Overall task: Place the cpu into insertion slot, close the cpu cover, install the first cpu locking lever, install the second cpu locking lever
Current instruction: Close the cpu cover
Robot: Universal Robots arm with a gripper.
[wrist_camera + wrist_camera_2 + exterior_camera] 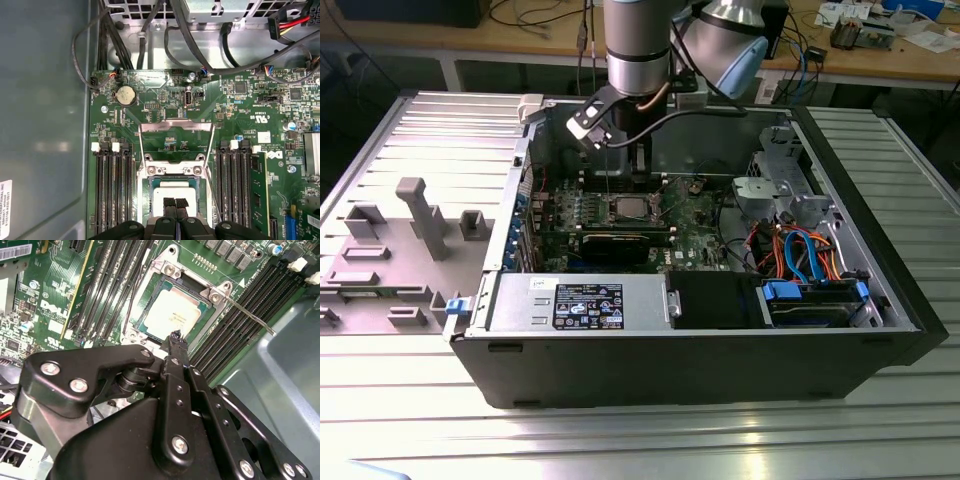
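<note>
The cpu lies flat in the insertion slot of the green motherboard, its silvery top facing up in both wrist views. The cpu cover stands swung open beyond the socket, and the board shows through its window. One thin locking lever sticks out free past the socket's corner. My black gripper hangs just above the chip's near edge. It is shut, with its pads together and nothing between them.
Long black memory slots flank the socket on both sides. The case's grey wall rises close by. A power supply and a drive cage with coloured cables fill the case's front and the exterior view's right.
</note>
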